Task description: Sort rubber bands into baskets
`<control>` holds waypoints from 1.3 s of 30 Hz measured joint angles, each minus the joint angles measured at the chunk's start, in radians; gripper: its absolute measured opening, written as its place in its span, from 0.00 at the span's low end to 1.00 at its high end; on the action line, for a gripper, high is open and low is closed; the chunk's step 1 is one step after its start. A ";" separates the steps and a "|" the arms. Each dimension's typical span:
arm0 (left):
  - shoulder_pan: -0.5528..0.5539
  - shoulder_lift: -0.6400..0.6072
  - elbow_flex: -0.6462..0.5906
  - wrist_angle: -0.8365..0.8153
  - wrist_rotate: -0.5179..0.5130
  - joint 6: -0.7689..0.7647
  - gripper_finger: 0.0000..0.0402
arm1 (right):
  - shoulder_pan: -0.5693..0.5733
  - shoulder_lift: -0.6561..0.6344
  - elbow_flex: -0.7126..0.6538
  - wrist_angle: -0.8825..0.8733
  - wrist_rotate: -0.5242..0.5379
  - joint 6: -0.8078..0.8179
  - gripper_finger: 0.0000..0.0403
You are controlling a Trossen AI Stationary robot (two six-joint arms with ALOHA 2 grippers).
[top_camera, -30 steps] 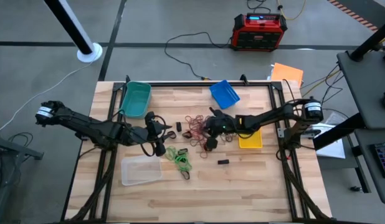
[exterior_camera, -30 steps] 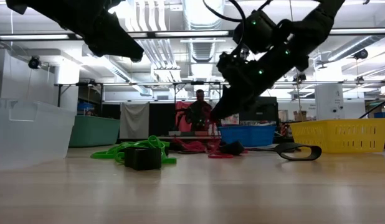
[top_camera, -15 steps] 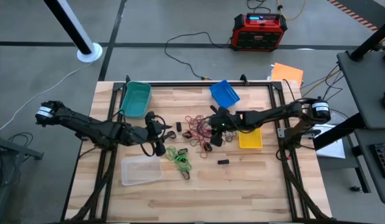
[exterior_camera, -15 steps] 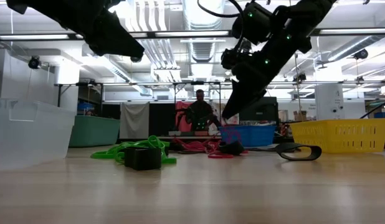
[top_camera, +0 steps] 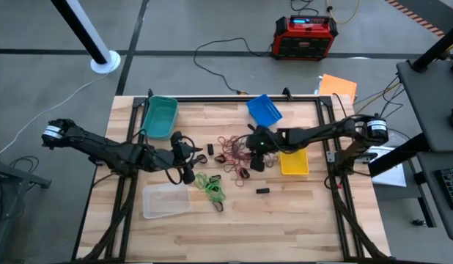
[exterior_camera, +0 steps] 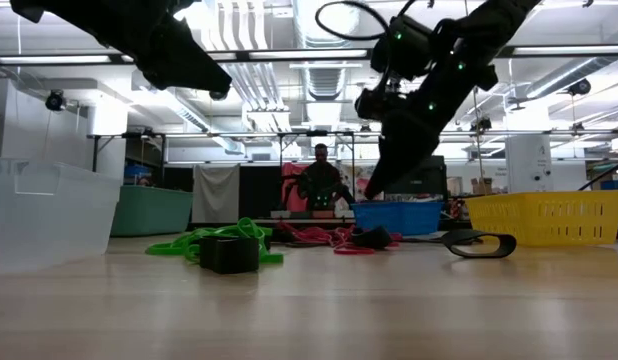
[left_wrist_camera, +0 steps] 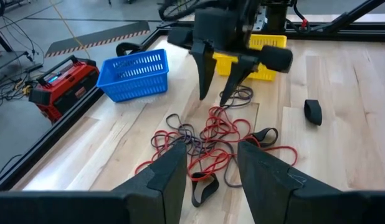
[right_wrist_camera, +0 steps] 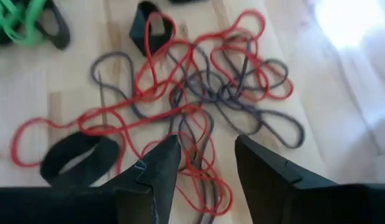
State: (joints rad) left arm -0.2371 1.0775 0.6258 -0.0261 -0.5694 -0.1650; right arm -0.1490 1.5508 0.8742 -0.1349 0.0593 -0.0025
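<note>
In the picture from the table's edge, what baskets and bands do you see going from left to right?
Clear basket → teal basket → green bands → red bands → blue basket → black band → yellow basket.

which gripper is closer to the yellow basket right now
Right. The right gripper hangs open over the tangle of red bands, just beside the yellow basket. The left gripper, also open, sits farther off, beyond that tangle.
</note>
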 joint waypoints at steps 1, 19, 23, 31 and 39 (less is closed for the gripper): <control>0.000 0.000 0.000 0.000 0.000 0.000 0.32 | 0.000 0.015 0.000 0.010 0.000 -0.003 0.38; 0.000 0.000 0.000 0.004 0.000 0.000 0.32 | -0.032 0.131 0.002 0.066 0.019 -0.064 0.21; 0.000 0.000 0.000 0.004 0.000 0.000 0.32 | -0.032 0.113 0.002 0.061 0.019 -0.069 0.13; 0.000 0.000 0.000 0.004 0.000 0.000 0.32 | -0.032 0.110 0.002 0.058 -0.011 -0.069 0.02; 0.000 0.000 0.000 0.004 0.000 0.000 0.32 | -0.035 0.110 0.002 0.067 0.018 -0.061 0.09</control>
State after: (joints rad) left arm -0.2373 1.0775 0.6258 -0.0222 -0.5694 -0.1654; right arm -0.1841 1.6604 0.8764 -0.0681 0.0769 -0.0633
